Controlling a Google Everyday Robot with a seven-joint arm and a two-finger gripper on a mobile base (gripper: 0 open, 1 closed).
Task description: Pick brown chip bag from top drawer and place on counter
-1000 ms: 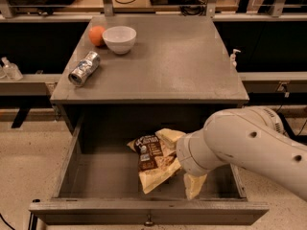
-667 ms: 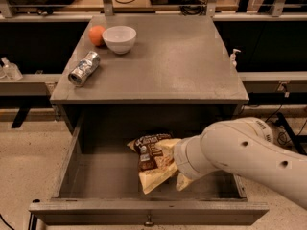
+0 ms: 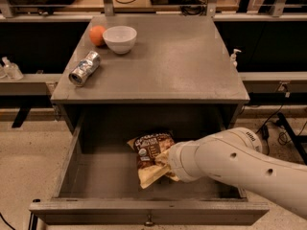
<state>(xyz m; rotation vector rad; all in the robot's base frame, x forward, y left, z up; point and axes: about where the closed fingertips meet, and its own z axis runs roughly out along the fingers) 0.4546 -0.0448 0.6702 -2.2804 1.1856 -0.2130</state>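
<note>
Brown chip bag (image 3: 149,152): lies inside the open top drawer, a little right of the middle. Its dark brown printed front faces up, and its pale tan lower end, crumpled, points toward the drawer front.
Top drawer (image 3: 93,178): pulled fully out beneath the counter. It is a shallow grey tray with low sides, and the floor to the left of the bag is bare.
Drawer knob (image 3: 149,220): a small pull at the centre of the front panel, at the lower edge of the view.
Gripper (image 3: 168,163): down in the drawer at the right edge of the bag and touching it. It is about a quarter open, but the thick wrist hides where the fingers meet the bag, so I cannot tell whether it has hold of it.
Arm (image 3: 240,164): a bulky white limb that enters from the lower right and reaches leftward across the right half of the drawer.
Counter (image 3: 177,61): the flat matte grey top of the cabinet, directly above the drawer opening.
Silver can (image 3: 85,68): lies on its side near the counter's left edge, its open end toward the front left.
White bowl (image 3: 120,38): stands upright at the counter's rear left.
Orange (image 3: 97,35): just left of the bowl, about touching it.
Pump bottle (image 3: 234,57): a small, pale bottle just beyond the counter's right edge, on a lower ledge.
</note>
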